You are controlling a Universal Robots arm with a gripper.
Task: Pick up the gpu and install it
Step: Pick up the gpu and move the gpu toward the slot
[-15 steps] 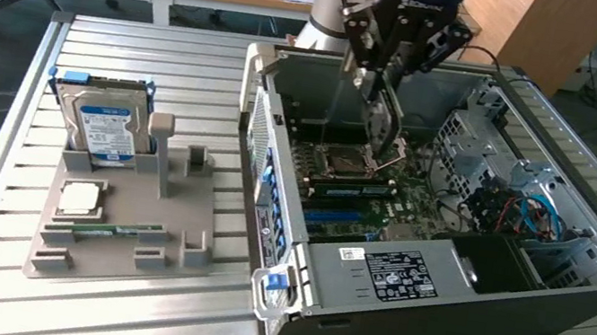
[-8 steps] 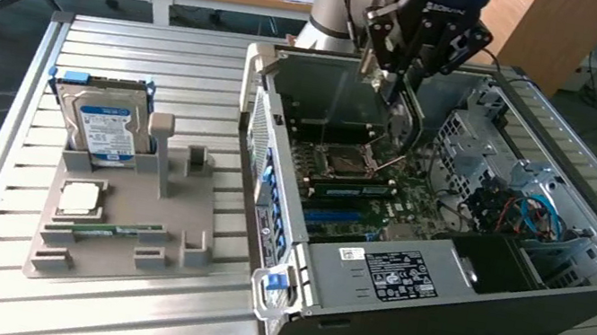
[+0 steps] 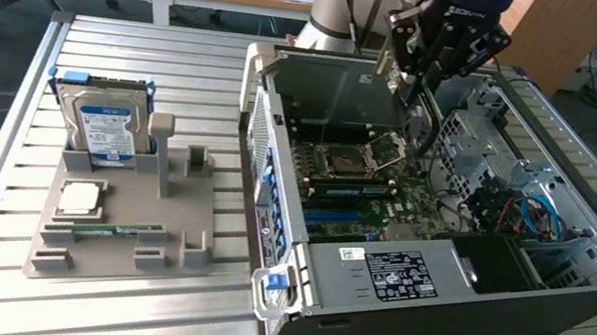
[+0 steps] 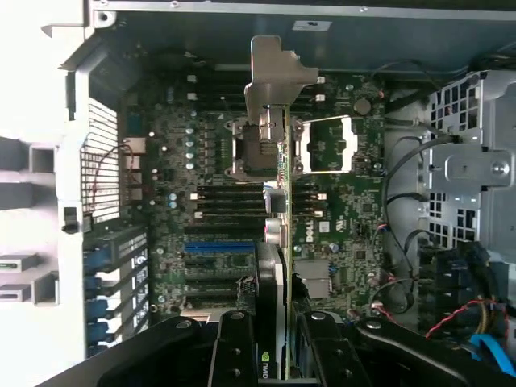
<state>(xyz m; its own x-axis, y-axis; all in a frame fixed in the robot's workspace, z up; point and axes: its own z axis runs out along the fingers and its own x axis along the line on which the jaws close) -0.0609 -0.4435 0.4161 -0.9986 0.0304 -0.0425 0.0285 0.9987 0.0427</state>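
Slatted silver metal tabletop (image 3: 127, 321) was seen carrying a dark grey desktop computer case (image 3: 469, 314), laid on its side with the side panel off, so that the green motherboard (image 3: 391, 197) with its square silver processor socket (image 3: 348, 162) was exposed. Above the open side of the case, over the end farther from the exterior camera, the black robot gripper (image 3: 421, 79) was held pointing down into the case.

The gpu (image 4: 282, 234), a small flat card of green circuit board with a black cooler block and a long silver end bracket (image 4: 274, 76), was gripped edge-on between the two black fingers (image 4: 234, 347). The jaws were drawn partway together and clamped on the card's two faces. The card was hung over the motherboard inside the case, in line with the socket; whether its edge touched the board could not be told.

Beside the case, on the exterior view's left, a grey plastic holder (image 3: 181, 253) was set on the table, with an upright silver hard drive with a blue-white label (image 3: 104, 130), a square silver processor chip (image 3: 81, 199) and a thin green RAM stick (image 3: 118, 231) kept in it.
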